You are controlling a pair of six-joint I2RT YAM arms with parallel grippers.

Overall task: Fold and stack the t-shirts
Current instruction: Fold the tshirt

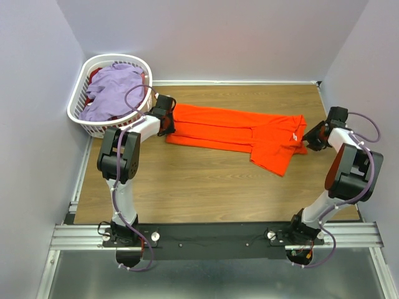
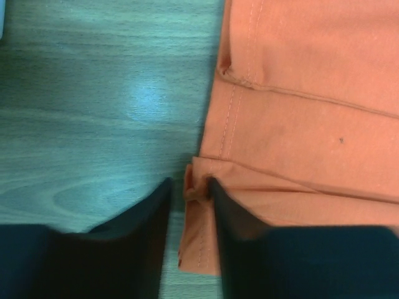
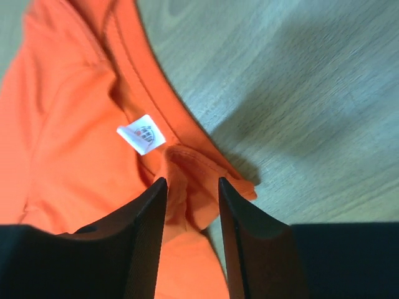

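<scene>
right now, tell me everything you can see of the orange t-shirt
The orange t-shirt lies on the wooden table, soft cloth folded lengthwise into a long band, wider and skewed at its right end. A white neck label shows at the collar. The left end effector straddles a hem fold, the right end effector a collar pucker, both open.

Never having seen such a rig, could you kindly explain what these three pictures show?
Two robot arms are bolted at the near edge of a table. The wide picture looks down from above and behind them. The other two come from a camera on each wrist, looking along its own grasping tips. An orange tee lies partly folded on the table, and a lavender tee sits in the white basket at the back left. The left end effector is at the orange tee's hem. The right end effector is at its collar, beside the white label. Both stand open with cloth in the gap, so nothing seems firmly held.
</scene>
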